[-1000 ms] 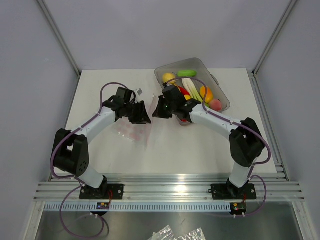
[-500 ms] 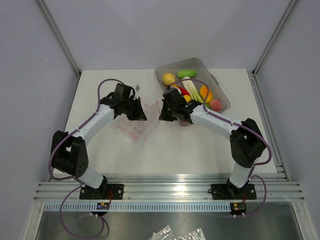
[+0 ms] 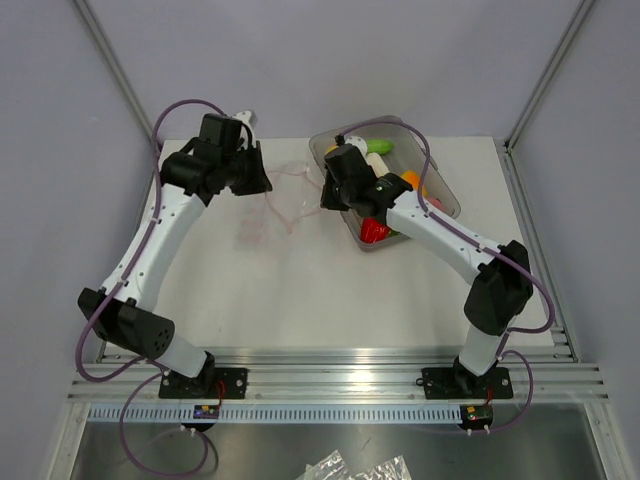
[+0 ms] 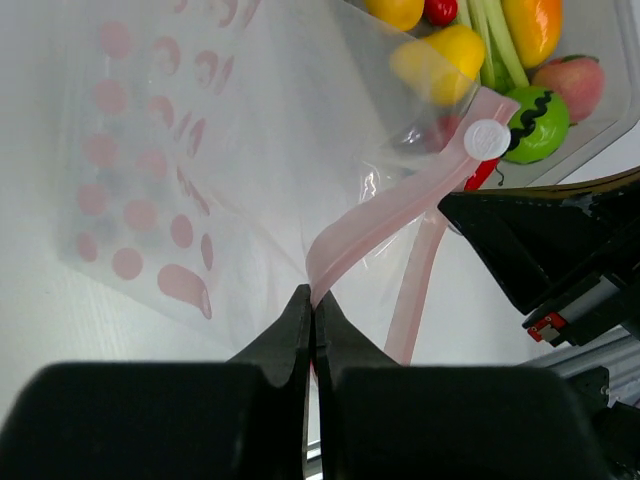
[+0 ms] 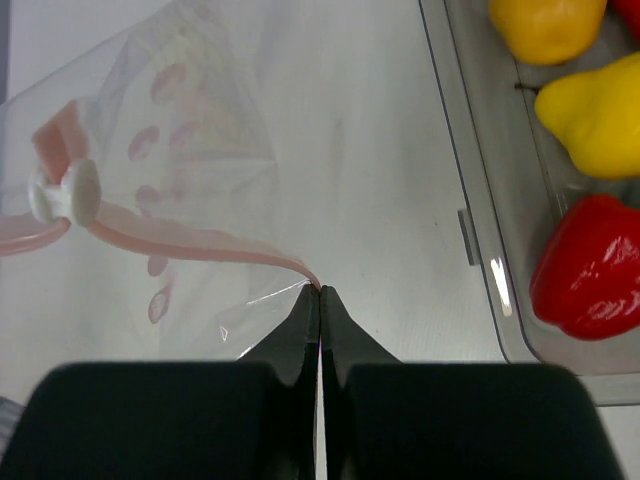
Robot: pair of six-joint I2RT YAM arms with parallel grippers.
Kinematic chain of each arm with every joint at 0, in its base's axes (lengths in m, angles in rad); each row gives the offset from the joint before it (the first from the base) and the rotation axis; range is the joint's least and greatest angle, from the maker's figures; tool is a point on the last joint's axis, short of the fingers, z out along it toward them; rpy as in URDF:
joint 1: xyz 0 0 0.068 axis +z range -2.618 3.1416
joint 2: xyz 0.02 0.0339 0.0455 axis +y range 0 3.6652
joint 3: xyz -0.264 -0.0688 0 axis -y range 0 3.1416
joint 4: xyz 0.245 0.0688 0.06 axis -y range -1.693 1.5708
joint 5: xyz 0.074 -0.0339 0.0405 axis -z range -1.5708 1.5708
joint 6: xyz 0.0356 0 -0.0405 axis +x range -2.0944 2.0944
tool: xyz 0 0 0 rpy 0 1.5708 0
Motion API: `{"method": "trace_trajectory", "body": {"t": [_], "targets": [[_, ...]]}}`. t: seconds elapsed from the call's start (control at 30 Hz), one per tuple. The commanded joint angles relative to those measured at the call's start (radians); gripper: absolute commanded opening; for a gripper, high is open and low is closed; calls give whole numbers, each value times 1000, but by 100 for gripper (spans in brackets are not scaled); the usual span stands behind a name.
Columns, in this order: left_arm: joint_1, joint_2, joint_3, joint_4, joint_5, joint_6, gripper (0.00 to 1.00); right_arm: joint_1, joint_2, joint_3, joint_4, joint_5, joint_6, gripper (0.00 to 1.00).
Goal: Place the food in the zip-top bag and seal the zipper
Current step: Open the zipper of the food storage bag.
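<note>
The zip-top bag (image 3: 272,207) is clear with pink print and hangs between both grippers, its lower part lying on the table. My left gripper (image 3: 264,185) (image 4: 313,300) is shut on one lip of the pink zipper (image 4: 365,235). My right gripper (image 3: 325,198) (image 5: 319,290) is shut on the other zipper lip (image 5: 190,240). The bag's mouth is pulled apart. A white slider (image 4: 487,138) (image 5: 68,190) sits at one end of the strip. The food lies in the grey tray (image 3: 447,203): a red pepper (image 5: 590,270), a yellow pear (image 5: 595,115), a green piece (image 4: 540,110) and a peach (image 4: 572,85).
The tray's near wall (image 5: 470,150) stands just right of the right gripper. White table (image 3: 330,290) lies in front of the bag. Grey walls and aluminium posts (image 3: 115,70) close in the back and sides.
The left gripper has shut on the zipper lip. Both arms have moved toward the back of the table and upward, lifting the bag's mouth off the table and spreading it.
</note>
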State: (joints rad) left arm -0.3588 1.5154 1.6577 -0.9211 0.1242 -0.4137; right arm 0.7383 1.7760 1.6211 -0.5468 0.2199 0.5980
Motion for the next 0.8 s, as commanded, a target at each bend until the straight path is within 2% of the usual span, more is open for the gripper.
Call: {"method": "trace_trajectory", "body": {"t": [0.0, 0.1, 0.27, 0.43, 0.5, 0.6, 0.73, 0.77], "targets": [[6, 0, 154, -117, -92, 59, 0, -10, -13, 89, -22, 46, -44, 0], [0, 22, 131, -90, -63, 62, 0, -11, 22, 103, -25, 35, -46, 0], [-15, 80, -48, 14, 1, 32, 0, -65, 88, 86, -7, -40, -41, 0], [-23, 143, -66, 91, 54, -8, 0, -131, 122, 91, -19, -99, -75, 0], [-29, 166, -37, 93, 58, -13, 0, -140, 120, 112, -31, -117, -96, 13], [-29, 184, -7, 106, 63, -37, 0, -139, 117, 157, -64, -136, -136, 45], [-28, 207, 16, 114, 48, -50, 0, -152, 56, 152, -93, -113, -178, 61], [-28, 209, 17, 114, 43, -50, 0, -163, 39, 140, -87, -116, -176, 62]]}}
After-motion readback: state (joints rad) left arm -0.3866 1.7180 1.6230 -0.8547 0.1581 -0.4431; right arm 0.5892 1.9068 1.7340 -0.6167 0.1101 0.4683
